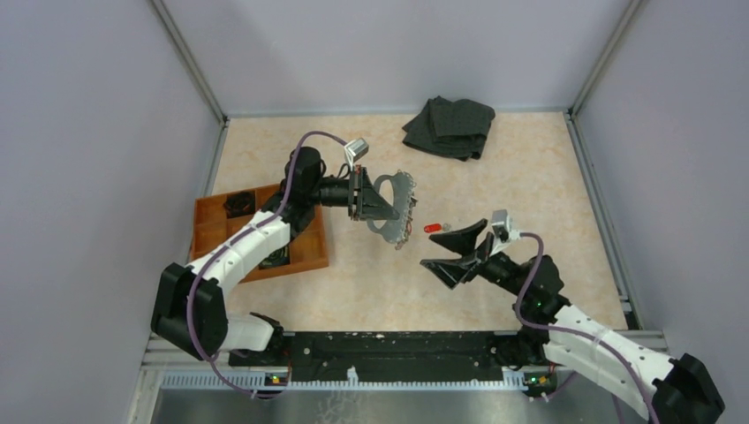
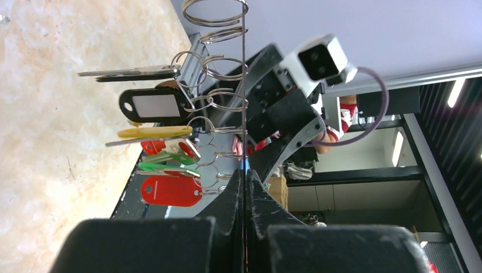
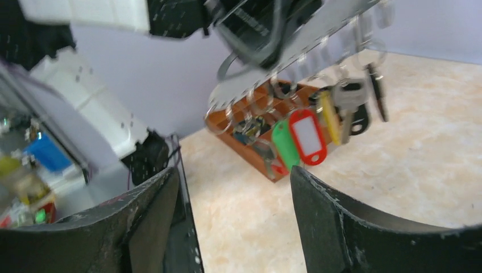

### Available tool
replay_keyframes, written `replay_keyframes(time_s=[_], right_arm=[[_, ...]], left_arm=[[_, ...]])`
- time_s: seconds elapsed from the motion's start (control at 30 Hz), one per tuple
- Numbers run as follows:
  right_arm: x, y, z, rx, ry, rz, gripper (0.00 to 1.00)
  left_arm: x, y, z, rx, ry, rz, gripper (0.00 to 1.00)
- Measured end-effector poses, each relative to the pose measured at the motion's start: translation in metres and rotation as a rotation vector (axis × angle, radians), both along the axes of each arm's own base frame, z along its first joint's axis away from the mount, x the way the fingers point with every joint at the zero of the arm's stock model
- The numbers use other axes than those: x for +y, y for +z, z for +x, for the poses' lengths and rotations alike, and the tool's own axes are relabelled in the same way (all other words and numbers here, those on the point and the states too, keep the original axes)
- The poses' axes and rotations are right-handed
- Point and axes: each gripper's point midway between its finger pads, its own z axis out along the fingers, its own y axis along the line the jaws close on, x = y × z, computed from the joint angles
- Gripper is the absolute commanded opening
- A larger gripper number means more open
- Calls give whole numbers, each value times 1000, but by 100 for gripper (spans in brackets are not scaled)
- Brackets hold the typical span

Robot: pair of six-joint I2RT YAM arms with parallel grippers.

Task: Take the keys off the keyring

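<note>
Currently mid-task, by the look of it. Left gripper (image 2: 245, 182) is clamped tight on the keyring (image 2: 244, 85), fingers pressed flat together on its thin edge, holding it up off the table. Keys (image 2: 133, 71) and coloured plastic tags (image 2: 170, 190) hang from small split rings (image 2: 219, 65) strung along the loop just beyond the left fingertips, all dangling to one side of it. Right gripper (image 3: 233, 176) is spread wide, holding nothing. From it, the cluster sits ahead of and above the open fingers, apart from them, with nothing between the pads. One red-headed key (image 1: 434, 228) lies loose on the table between the two grippers, just beside the right one's far finger; likely already off the ring. Step in hand, as I read it: right arm lining up for another key. Next move calls for bringing the open fingers up around a single key or its split ring, closing on that one only, then working it off while the left steadies the loop. Neighbours hang close, so there is a risk of pinching two.
</note>
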Motion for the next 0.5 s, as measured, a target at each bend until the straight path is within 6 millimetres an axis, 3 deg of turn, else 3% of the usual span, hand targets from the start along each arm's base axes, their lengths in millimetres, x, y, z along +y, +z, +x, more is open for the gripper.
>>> replay_keyframes(time_s=[0.27,0.5], right_arm=[[30,-6,-46,-218,161,-68,65],[40,-21,-37,-276,139,-132,60]], left_arm=[[-4,20,6,-36,-12,-24,0],[-5,27,7,-40,-20,-32,0]])
